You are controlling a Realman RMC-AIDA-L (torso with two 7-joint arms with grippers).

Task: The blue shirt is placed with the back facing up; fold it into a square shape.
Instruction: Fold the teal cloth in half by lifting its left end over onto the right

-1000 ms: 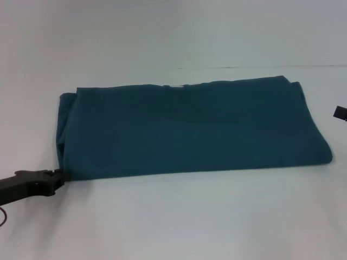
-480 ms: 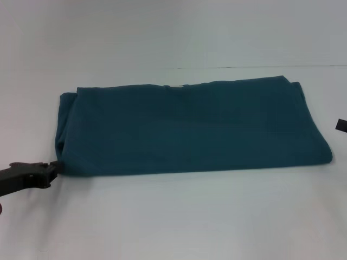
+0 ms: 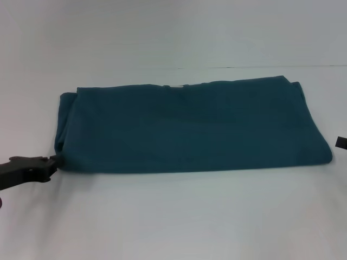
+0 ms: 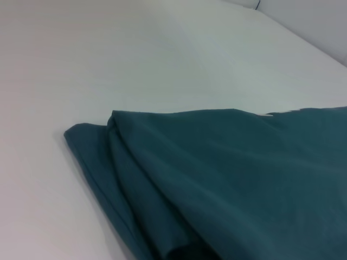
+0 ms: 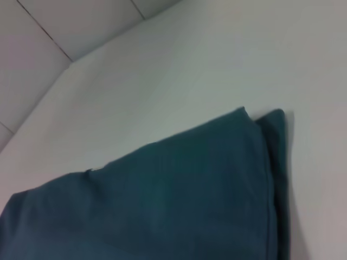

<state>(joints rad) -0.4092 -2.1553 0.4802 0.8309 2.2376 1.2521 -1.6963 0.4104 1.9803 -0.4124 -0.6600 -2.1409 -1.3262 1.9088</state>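
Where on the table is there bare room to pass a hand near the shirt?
The white table is bare in front of the folded dark teal-blue fabric shirt and behind it. It is crowded at the shirt's near-left corner, where the left gripper sits; the right gripper shows at the right edge.

light: even, soft, bright | glare: mild wash on white table point(image 3: 173, 216) | shadows: faint beneath blue shirt point(image 3: 190, 127) edge | focus: wrist views soft, blurred close up
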